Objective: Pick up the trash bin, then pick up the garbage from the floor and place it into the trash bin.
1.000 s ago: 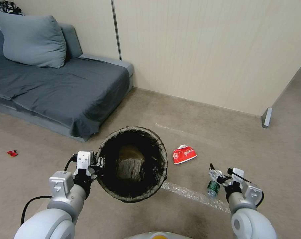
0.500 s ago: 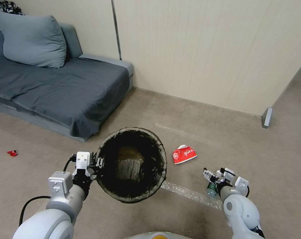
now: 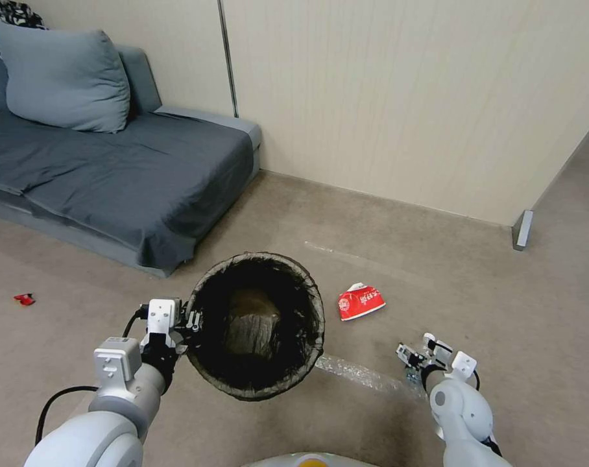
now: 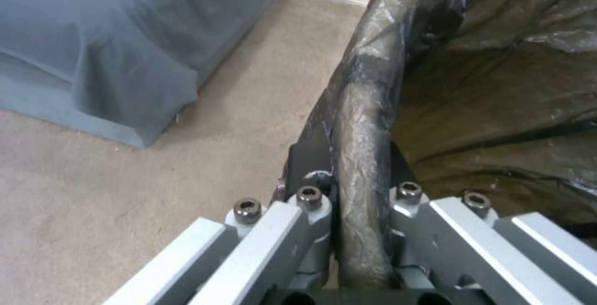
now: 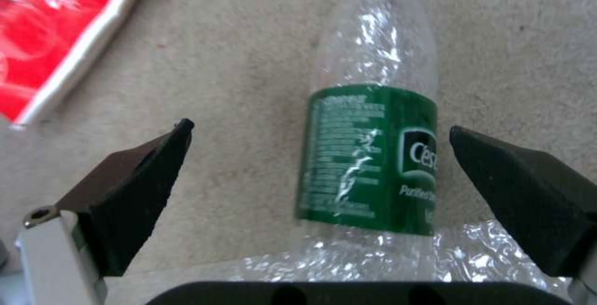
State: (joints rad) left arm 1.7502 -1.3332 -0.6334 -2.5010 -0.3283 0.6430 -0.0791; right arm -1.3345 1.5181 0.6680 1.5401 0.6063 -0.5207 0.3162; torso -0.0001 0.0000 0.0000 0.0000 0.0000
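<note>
Starting on your left, the left gripper (image 4: 364,202) is clamped on the rim of the trash bin (image 3: 255,324), one finger outside and one inside the crinkled dark bag folded over that rounded lip; the bin hangs off the floor near the grey sofa (image 3: 113,168), its mouth tipped toward the head camera, with something brownish lying inside. Just beyond the bin lies a crushed red-and-white carton (image 3: 360,302), glossy and flat on the beige carpet (image 3: 437,272). Further right, your right gripper (image 5: 317,174) is wide apart and empty, poised low over the bottle (image 5: 370,155). That bottle is what matters: thin, crumpled clear plastic with a green label, lying on its side with its long axis running straight away from the wrist, cap end farthest, so the dark wedge-shaped pads straddle the label band crosswise. Expect the soft wall to buckle when squeezed.
</note>
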